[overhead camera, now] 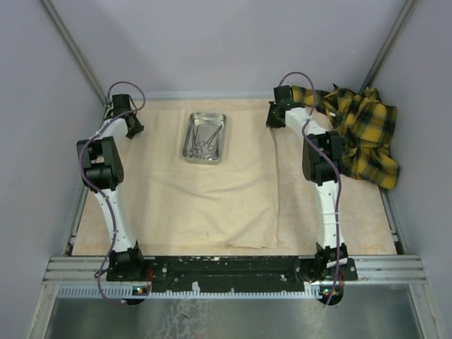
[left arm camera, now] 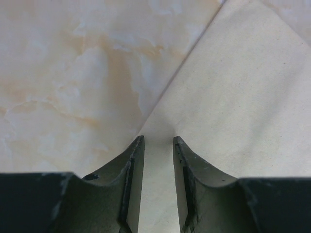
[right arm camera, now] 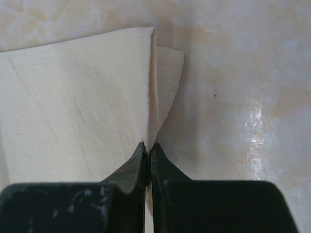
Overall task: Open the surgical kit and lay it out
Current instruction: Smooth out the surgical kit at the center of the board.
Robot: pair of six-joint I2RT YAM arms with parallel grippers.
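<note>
The pale beige cloth wrap (overhead camera: 205, 191) lies spread over the table. A shiny steel tray (overhead camera: 205, 137) with several thin metal instruments (overhead camera: 203, 141) sits on its far middle. My left gripper (overhead camera: 132, 127) is at the wrap's far left corner; in the left wrist view it (left arm camera: 159, 141) is open, with the wrap's left edge lying between and under the fingers. My right gripper (overhead camera: 274, 119) is at the wrap's far right edge; in the right wrist view it (right arm camera: 148, 145) is shut on a pinched fold of the wrap (right arm camera: 97, 97).
A yellow-and-black plaid cloth (overhead camera: 364, 134) lies bunched at the far right by the wall. The marbled tabletop (left arm camera: 73, 73) shows beside the wrap. Walls close in the left, right and far sides. A metal rail (overhead camera: 233, 268) runs along the near edge.
</note>
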